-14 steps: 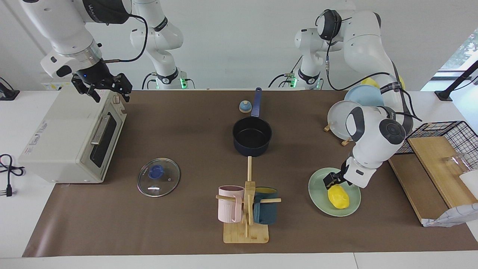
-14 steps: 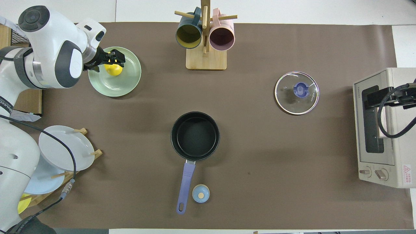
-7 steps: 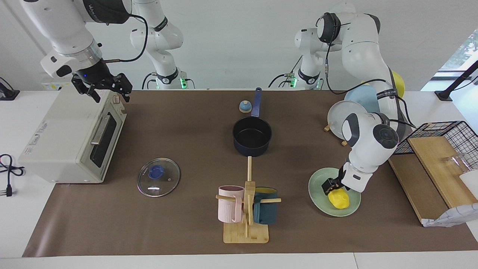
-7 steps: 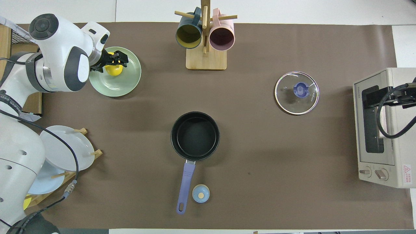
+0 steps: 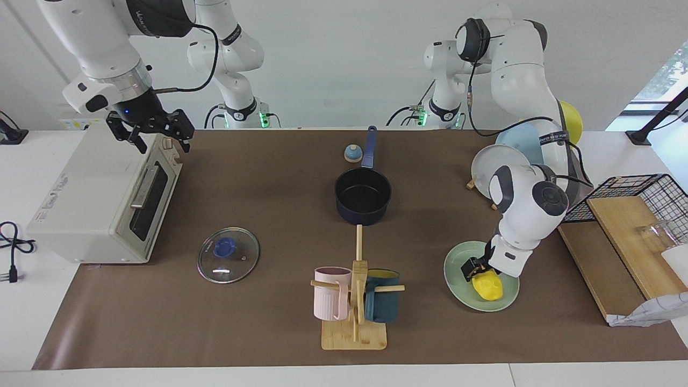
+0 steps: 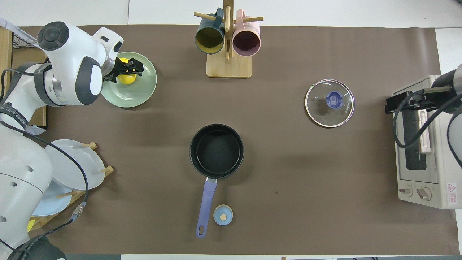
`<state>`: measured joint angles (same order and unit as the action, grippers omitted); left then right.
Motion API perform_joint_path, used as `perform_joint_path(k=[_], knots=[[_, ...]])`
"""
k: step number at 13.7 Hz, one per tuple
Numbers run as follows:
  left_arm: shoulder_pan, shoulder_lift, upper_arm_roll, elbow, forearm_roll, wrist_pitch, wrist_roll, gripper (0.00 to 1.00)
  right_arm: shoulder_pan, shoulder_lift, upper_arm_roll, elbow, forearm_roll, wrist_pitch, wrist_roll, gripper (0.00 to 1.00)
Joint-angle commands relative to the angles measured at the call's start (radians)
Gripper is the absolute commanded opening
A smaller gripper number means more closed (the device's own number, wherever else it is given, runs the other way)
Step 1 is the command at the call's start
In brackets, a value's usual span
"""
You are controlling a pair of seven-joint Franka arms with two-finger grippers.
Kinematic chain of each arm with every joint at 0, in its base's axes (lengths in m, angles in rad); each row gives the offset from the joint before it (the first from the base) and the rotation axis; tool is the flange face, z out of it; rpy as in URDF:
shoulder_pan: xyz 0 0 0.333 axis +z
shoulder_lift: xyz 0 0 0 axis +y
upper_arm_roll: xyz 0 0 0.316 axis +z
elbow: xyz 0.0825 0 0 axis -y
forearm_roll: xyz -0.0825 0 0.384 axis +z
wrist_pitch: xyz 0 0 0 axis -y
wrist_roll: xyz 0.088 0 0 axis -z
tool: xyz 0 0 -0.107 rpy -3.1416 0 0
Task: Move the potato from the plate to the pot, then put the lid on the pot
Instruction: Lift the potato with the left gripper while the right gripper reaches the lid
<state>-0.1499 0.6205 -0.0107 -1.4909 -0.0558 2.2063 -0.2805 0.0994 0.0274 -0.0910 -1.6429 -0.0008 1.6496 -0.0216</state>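
Potato lies on the plate, directly under the left gripper, which has sunk lower than half a second ago; its fingers straddle the potato's top, grip not discernible. The right gripper, fingers spread, has drifted from over the toaster oven toward its front edge. Bare mat separates the plate from the pot and the lid.

The lid was clear, glossy glass with a metal rim; the potato looked smooth; the mug stand was pale wood; matt brown paper covered the counter
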Motion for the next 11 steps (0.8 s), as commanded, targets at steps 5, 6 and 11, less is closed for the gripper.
perform_joint_path(k=[5,6,11], knots=[[-0.014,-0.015,0.009,-0.049,0.024,0.053,-0.023,0.87,0.051,0.141,0.013,-0.104,0.022,0.309,0.002,1.00],[-0.014,-0.015,0.009,-0.049,0.024,0.055,-0.023,0.66,0.057,0.155,0.013,-0.116,0.022,0.343,0.002,1.00],[-0.014,-0.016,0.009,-0.034,0.031,0.039,-0.020,0.00,0.071,0.193,0.013,-0.244,0.022,0.564,-0.003,1.00]])
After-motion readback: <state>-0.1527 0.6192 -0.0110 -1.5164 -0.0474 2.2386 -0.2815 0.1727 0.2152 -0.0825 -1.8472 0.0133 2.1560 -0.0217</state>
